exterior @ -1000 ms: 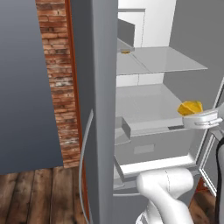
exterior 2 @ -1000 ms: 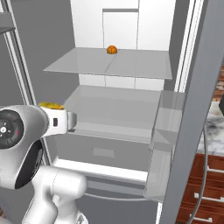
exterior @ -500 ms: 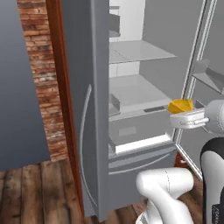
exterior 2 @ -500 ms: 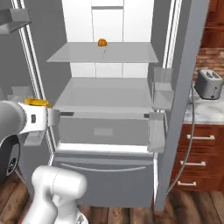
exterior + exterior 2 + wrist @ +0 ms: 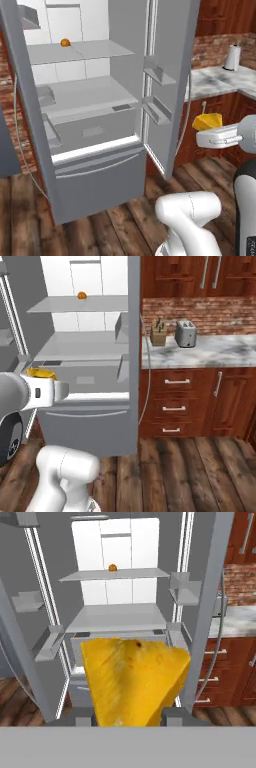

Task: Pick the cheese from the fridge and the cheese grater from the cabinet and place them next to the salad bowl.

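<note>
A small orange fruit [image 5: 65, 43] sits at about 11 o'clock in the left base view, with a white paper-towel roll [image 5: 231, 57] at 2 o'clock on the marble counter [image 5: 215, 80]. In the right base view, a silver toaster [image 5: 185, 333] stands at 1 o'clock, a knife block [image 5: 159, 336] just beside it, above wooden drawers [image 5: 175, 406] with white handles, and the plank floor [image 5: 190, 471] fills 5 o'clock.
</note>
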### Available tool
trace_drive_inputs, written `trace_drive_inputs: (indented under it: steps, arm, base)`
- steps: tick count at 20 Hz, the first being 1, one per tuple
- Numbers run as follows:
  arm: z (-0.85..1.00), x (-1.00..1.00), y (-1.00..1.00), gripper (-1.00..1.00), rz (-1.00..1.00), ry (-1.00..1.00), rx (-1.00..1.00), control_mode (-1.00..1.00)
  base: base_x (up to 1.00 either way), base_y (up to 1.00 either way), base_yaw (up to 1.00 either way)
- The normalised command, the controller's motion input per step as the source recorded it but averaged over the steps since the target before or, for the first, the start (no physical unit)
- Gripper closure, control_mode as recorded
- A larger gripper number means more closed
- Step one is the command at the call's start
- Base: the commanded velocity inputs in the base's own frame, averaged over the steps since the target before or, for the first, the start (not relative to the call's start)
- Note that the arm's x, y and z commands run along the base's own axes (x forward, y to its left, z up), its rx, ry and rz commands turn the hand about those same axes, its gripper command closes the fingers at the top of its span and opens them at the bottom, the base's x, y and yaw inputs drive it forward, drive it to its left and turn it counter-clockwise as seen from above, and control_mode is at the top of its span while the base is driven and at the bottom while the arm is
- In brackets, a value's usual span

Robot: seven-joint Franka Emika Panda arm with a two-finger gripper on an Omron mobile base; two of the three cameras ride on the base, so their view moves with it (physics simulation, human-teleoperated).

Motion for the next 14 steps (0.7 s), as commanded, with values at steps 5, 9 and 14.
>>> trace_drive_inputs:
  steps: [5,9,14]
  arm:
    - [0.00,0.00,0.00,1.00,0.00,0.00,0.00,1.00]
    - [0.00,0.00,0.00,1.00,0.00,0.00,0.00,1.00]
    - [0.00,0.00,0.00,1.00,0.00,0.00,0.00,1.00]
  base:
    - [-1.00,-0.81,-0.30]
    - [-1.00,-0.93,-0.32]
    - [-0.69,-0.78,-0.54]
